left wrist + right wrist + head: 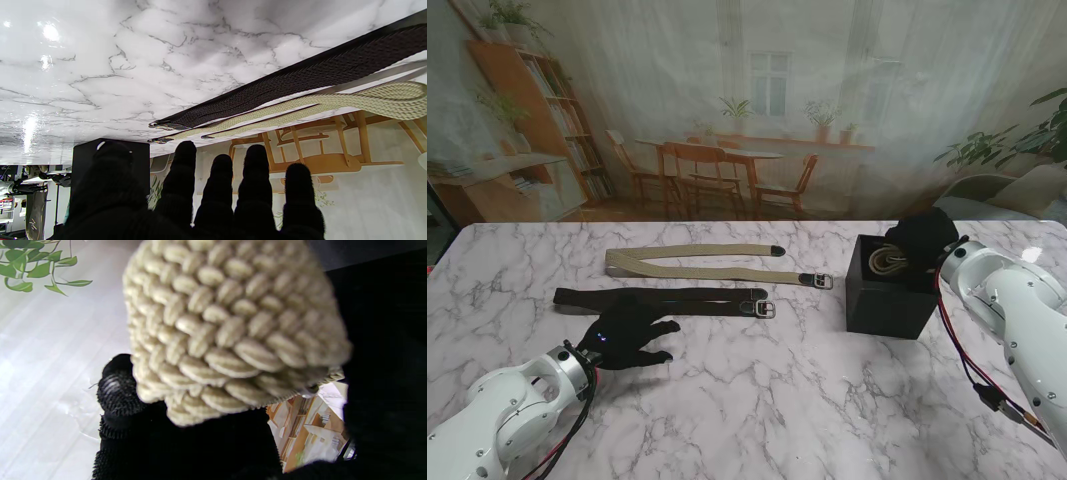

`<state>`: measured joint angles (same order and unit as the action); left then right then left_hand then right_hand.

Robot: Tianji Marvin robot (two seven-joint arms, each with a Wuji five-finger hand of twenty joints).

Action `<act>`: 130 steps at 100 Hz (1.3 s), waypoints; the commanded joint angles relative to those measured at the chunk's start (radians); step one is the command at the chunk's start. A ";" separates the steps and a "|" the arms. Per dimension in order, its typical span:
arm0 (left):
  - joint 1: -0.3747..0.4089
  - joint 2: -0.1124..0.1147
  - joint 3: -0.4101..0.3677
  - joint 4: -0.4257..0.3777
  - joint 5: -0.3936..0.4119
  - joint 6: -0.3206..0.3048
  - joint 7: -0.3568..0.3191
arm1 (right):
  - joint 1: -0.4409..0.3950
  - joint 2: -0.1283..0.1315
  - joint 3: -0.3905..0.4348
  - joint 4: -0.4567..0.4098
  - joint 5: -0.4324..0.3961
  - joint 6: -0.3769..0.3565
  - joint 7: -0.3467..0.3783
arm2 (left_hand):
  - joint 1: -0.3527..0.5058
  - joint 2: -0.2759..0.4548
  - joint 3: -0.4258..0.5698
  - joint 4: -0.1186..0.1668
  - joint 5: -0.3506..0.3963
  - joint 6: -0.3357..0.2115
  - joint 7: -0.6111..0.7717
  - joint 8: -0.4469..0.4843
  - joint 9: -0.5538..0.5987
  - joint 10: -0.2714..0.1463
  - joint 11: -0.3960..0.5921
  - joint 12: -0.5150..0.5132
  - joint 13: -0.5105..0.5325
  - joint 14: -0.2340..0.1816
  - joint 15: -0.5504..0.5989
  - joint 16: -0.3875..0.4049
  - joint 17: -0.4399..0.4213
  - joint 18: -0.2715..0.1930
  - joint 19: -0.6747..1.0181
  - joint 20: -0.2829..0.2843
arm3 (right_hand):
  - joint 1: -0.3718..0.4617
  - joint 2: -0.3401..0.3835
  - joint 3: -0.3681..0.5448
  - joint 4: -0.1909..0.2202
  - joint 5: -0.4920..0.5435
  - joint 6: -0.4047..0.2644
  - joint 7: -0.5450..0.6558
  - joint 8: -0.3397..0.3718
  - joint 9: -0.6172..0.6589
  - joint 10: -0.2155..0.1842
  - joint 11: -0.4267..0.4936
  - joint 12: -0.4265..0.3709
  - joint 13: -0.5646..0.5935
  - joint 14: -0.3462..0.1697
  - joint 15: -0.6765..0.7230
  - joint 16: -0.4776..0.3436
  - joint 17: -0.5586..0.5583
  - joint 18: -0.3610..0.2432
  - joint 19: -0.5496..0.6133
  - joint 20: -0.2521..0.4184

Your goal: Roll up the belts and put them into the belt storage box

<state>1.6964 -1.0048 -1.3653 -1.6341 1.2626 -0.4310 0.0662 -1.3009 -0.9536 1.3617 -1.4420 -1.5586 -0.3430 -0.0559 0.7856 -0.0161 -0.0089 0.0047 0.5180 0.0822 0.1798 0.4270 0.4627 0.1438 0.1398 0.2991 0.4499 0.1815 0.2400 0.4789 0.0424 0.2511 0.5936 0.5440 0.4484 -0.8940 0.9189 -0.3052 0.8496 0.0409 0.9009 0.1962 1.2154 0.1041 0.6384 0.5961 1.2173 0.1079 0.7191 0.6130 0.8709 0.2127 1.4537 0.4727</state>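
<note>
Marble desk before a printed backdrop of shelves, chairs and plants. On the right, black belt storage box with a rolled beige belt at its open top, clasped by the right hand, fingers wrapped round the woven coil. Toward the left, lying flat and unrolled: a folded beige belt farther off, a dark belt nearer. Left hand just beside the dark belt's nearer edge, fingers spread and released, grasping nothing.
</note>
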 commanded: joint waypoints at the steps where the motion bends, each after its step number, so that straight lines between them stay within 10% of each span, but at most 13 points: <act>1: 0.004 -0.002 0.002 0.002 0.000 0.005 -0.011 | 0.015 0.006 -0.009 0.001 -0.014 -0.017 0.010 | 0.015 0.035 -0.019 -0.023 0.008 0.007 0.003 0.010 0.007 -0.001 0.005 0.003 0.000 0.007 -0.017 0.002 -0.021 0.034 -0.025 -0.006 | 0.257 0.140 0.178 0.046 0.089 -0.303 0.151 0.032 0.042 -0.077 0.025 0.022 0.082 -0.072 0.110 0.058 -0.018 -0.070 -0.013 0.014; 62: 0.005 -0.003 0.009 0.008 -0.008 0.011 -0.010 | 0.097 0.022 -0.102 0.057 -0.016 -0.116 0.059 | 0.016 0.035 -0.020 -0.023 0.003 0.010 0.000 0.009 0.005 0.000 0.005 0.003 0.001 0.007 -0.016 0.002 -0.021 0.034 -0.026 -0.006 | 0.234 0.184 0.159 0.044 0.065 -0.365 0.123 -0.026 -0.007 -0.124 -0.062 -0.028 0.004 -0.098 0.004 0.024 -0.102 -0.079 -0.065 0.013; 91: -0.001 -0.003 0.013 0.014 -0.012 0.004 -0.006 | 0.115 0.042 -0.116 0.078 -0.057 -0.187 0.031 | 0.018 0.034 -0.019 -0.022 -0.005 0.013 -0.004 0.007 0.003 0.000 0.005 0.003 0.002 0.008 -0.015 0.003 -0.021 0.033 -0.025 -0.006 | 0.049 0.193 0.156 0.039 -0.125 -0.337 -0.045 0.005 -0.256 -0.138 -0.174 -0.191 -0.187 -0.128 -0.311 -0.116 -0.303 -0.023 -0.283 -0.057; 102: -0.002 -0.003 0.014 0.016 -0.009 0.003 -0.001 | 0.117 0.051 -0.110 0.074 -0.081 -0.221 0.035 | 0.019 0.034 -0.019 -0.022 -0.007 0.013 -0.005 0.006 0.002 0.001 0.006 0.003 0.003 0.006 -0.015 0.003 -0.020 0.033 -0.025 -0.005 | -0.056 0.228 0.123 0.160 -0.192 -0.308 -0.236 0.108 -0.351 -0.128 -0.226 -0.255 -0.296 -0.107 -0.414 -0.204 -0.356 -0.027 -0.316 -0.092; 130: -0.002 -0.002 0.012 0.016 -0.002 0.002 0.003 | 0.100 0.066 -0.087 0.060 -0.148 -0.222 -0.023 | 0.022 0.031 -0.019 -0.022 -0.010 0.015 -0.006 0.005 0.001 0.001 0.007 0.003 0.005 0.005 -0.014 0.004 -0.020 0.033 -0.023 -0.005 | -0.150 0.284 -0.017 0.152 -0.495 -0.271 -0.334 0.045 -0.595 -0.126 -0.291 -0.360 -0.513 -0.088 -0.534 -0.365 -0.489 -0.050 -0.376 -0.148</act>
<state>1.6942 -1.0060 -1.3544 -1.6195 1.2564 -0.4256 0.0797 -1.1940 -0.8988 1.2664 -1.3689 -1.6907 -0.5680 -0.0731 0.7856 -0.0158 -0.0089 0.0004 0.5180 0.0822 0.1798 0.4271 0.4627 0.1438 0.1398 0.2991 0.4499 0.1815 0.2400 0.4789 0.0418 0.2512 0.5936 0.5440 0.3394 -0.6447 0.9187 -0.1821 0.4128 -0.2011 0.5661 0.2635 0.6775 -0.0409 0.3707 0.2545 0.7503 -0.0035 0.2247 0.2853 0.4141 0.1707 1.1007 0.3452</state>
